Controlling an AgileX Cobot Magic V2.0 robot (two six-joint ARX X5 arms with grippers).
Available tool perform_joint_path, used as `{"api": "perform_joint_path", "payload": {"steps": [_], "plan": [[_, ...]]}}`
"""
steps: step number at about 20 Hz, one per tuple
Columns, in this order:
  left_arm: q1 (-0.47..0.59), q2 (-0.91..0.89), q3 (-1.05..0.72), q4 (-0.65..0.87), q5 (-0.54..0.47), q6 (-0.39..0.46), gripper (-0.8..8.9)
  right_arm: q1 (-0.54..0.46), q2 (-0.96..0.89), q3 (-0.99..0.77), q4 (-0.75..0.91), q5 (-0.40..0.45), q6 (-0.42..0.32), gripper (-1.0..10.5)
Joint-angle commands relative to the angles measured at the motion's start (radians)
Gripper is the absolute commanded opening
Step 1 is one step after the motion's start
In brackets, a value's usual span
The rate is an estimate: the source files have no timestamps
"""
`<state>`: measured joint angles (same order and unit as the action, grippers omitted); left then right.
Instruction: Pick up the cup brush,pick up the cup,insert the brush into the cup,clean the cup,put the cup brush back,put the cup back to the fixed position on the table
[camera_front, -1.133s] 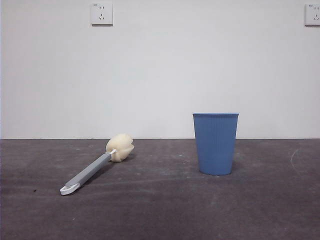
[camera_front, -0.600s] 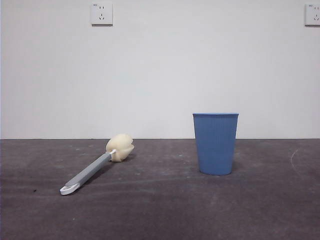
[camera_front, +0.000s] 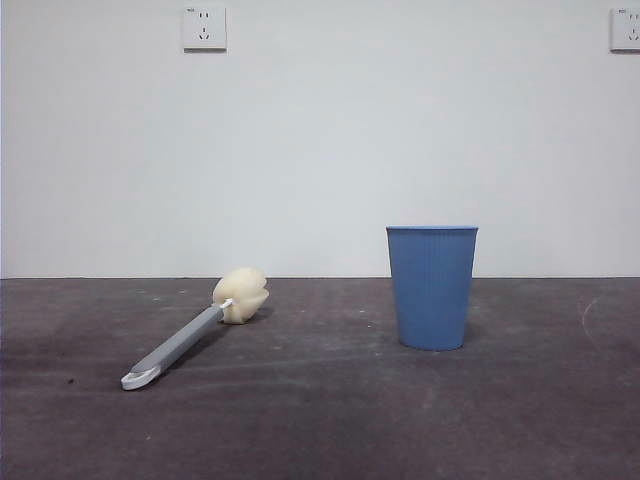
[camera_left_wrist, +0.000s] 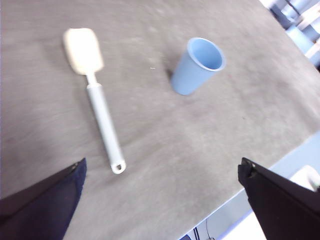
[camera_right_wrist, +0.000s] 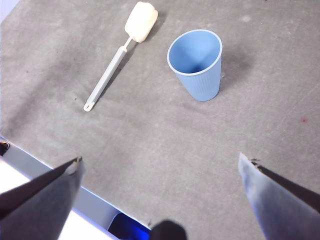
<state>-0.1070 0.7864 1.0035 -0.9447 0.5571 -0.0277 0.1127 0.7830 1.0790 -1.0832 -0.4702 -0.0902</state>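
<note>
The cup brush (camera_front: 190, 335) lies flat on the table (camera_front: 320, 420) at the left, its cream sponge head toward the wall and its white looped end toward the front. It also shows in the left wrist view (camera_left_wrist: 97, 102) and the right wrist view (camera_right_wrist: 117, 57). The blue ribbed cup (camera_front: 431, 287) stands upright to its right, empty; it also shows in the left wrist view (camera_left_wrist: 196, 66) and the right wrist view (camera_right_wrist: 196, 65). My left gripper (camera_left_wrist: 160, 200) and right gripper (camera_right_wrist: 160, 200) are both open, empty and high above the table's front edge. Neither shows in the front view.
A white wall with two sockets (camera_front: 204, 27) stands behind the table. The table's near edge shows in the left wrist view (camera_left_wrist: 260, 185) and the right wrist view (camera_right_wrist: 60, 180).
</note>
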Motion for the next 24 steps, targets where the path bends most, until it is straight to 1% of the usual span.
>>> {"api": "perform_joint_path", "payload": {"steps": [1,3,6,8,9,12,14,16,18,24], "plan": [[-0.094,0.064,0.002,0.053,-0.079,-0.04,5.85,0.001,0.008,0.002,0.007,-0.002,0.023,5.6],[-0.205,0.137,0.002,0.108,-0.187,-0.087,5.85,0.001,0.016,0.002,0.007,-0.002,0.023,5.6],[-0.359,0.278,0.002,0.192,-0.392,-0.159,5.85,0.001,0.024,0.002,0.008,-0.002,0.023,5.6],[-0.415,0.385,0.002,0.223,-0.497,-0.19,5.84,0.001,0.024,0.002,0.007,-0.002,0.023,5.6],[-0.433,0.435,0.002,0.232,-0.529,-0.198,5.84,0.001,0.024,0.002,0.007,-0.002,0.023,5.6],[-0.467,0.599,0.002,0.282,-0.574,-0.24,5.84,0.001,0.024,0.002,0.008,-0.002,0.023,5.6],[-0.477,0.686,0.002,0.322,-0.593,-0.245,5.84,0.001,0.024,0.002,0.008,-0.002,0.023,5.6],[-0.478,0.753,0.002,0.353,-0.622,-0.267,5.84,0.001,0.024,0.002,0.008,-0.002,0.023,5.6],[-0.478,0.802,0.002,0.375,-0.662,-0.284,5.84,0.001,0.024,0.002,0.009,-0.002,0.023,5.6],[-0.478,0.869,0.002,0.395,-0.688,-0.321,5.83,0.001,0.024,0.002,0.02,0.001,0.023,5.6]]}}
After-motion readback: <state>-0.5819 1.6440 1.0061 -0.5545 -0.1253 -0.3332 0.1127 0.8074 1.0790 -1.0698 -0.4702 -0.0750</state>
